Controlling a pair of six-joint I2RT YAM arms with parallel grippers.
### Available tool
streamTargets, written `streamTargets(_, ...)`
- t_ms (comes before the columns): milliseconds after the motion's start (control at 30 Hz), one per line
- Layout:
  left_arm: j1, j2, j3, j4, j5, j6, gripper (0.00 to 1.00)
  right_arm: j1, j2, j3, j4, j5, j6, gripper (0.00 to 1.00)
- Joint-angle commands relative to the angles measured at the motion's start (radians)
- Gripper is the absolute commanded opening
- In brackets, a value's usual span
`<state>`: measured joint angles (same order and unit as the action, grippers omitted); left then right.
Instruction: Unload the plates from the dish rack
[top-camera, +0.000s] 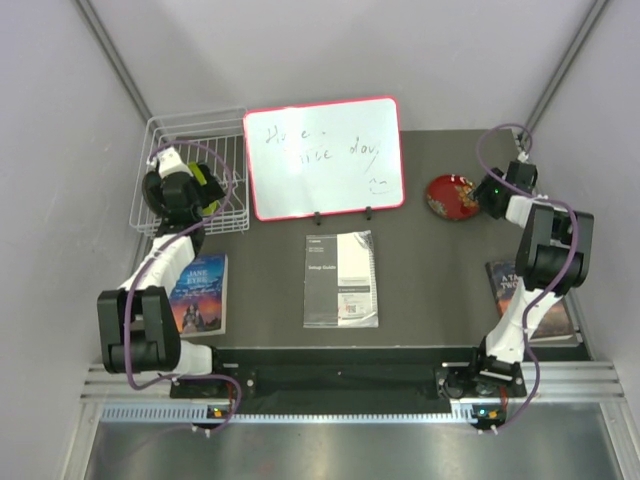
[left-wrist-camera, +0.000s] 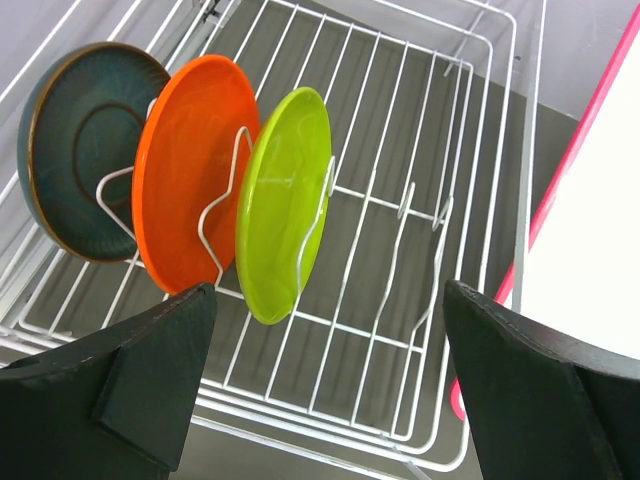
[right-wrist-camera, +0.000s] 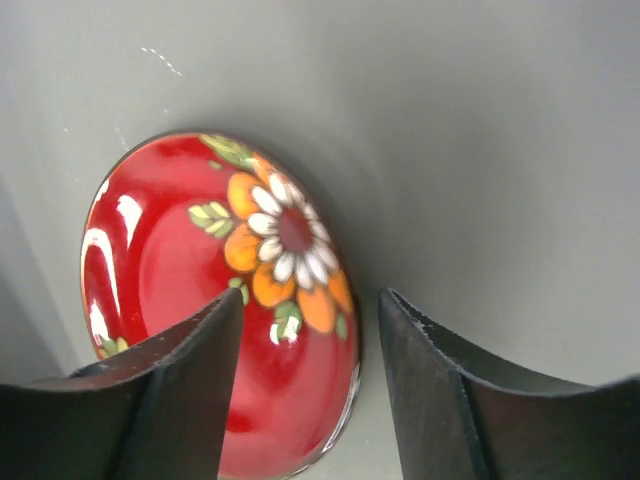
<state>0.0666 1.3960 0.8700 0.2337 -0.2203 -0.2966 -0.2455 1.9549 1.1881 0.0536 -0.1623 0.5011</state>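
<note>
Your left gripper (left-wrist-camera: 328, 300) is hanging wide open and empty before the dish rack (left-wrist-camera: 440, 130), where 3 plates are standing on edge: lime green plate (left-wrist-camera: 285, 205) nearest, then orange plate (left-wrist-camera: 190, 170), then dark teal plate (left-wrist-camera: 80, 150). You should be closing on the lime rim without snagging the rack.

Your right gripper (right-wrist-camera: 310, 297) is sitting partly open astride a red flowered plate (right-wrist-camera: 180, 260), not clamping it; whether it is touching is unclear.

From above, your left arm (top-camera: 165, 255) is hiding most of the rack's contents.

The dish rack (left-wrist-camera: 420, 100) is formed of smooth white-coated wire. The orange plate (left-wrist-camera: 190, 170) and lime green plate (left-wrist-camera: 285, 200) are seen as smooth plastic; the red plate (right-wrist-camera: 180, 260) is highly glossed, the table (top-camera: 440, 290) matt
</note>
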Motion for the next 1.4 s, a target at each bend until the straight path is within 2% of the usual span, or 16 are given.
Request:
streamTargets(0,0.021,0.015,0.047,0.055,0.015,-0.007,0.99,-0.008,-0.027,0.027,0.0,0.043,-0.009,0.62)
streamTargets(133,0.029,0.044,0.037,0.127,-0.01,-0.001,0.99,0.018,-0.105,0.013,-0.04,0.133,-0.019,0.64)
streamTargets(267,0.035,0.086,0.044,0.173,-0.025,0.008,0.98,0.048,-0.238,-0.094,-0.014,0.142,-0.015,0.64)
streamTargets(367,0.035,0.121,0.035,0.239,-0.051,0.004,0.94,0.093,-0.35,-0.163,0.0,0.158,-0.021,0.64)
streamTargets(567,0.039,0.211,0.061,0.303,-0.091,0.017,0.76,0.238,-0.522,-0.281,0.029,0.25,-0.019,0.62)
streamTargets(633,0.044,0.234,0.064,0.317,-0.108,0.025,0.65,0.313,-0.562,-0.315,0.063,0.259,-0.01,0.6)
streamTargets(867,0.045,0.296,0.043,0.377,-0.156,0.007,0.58,0.367,-0.599,-0.332,0.081,0.268,-0.01,0.58)
streamTargets(1100,0.044,0.307,0.026,0.414,-0.146,0.01,0.28,0.379,-0.63,-0.354,0.115,0.283,-0.016,0.56)
streamTargets(1167,0.045,0.296,0.017,0.424,-0.154,0.007,0.26,0.38,-0.623,-0.351,0.114,0.284,-0.019,0.55)
streamTargets(1233,0.044,0.284,0.014,0.418,-0.156,0.008,0.06,0.379,-0.616,-0.341,0.108,0.282,-0.021,0.55)
streamTargets(1267,0.044,0.279,0.011,0.418,-0.156,0.011,0.0,0.379,-0.613,-0.341,0.101,0.282,-0.021,0.55)
streamTargets(1367,0.042,0.259,0.006,0.408,-0.162,0.019,0.0,0.38,-0.608,-0.335,0.097,0.285,-0.022,0.55)
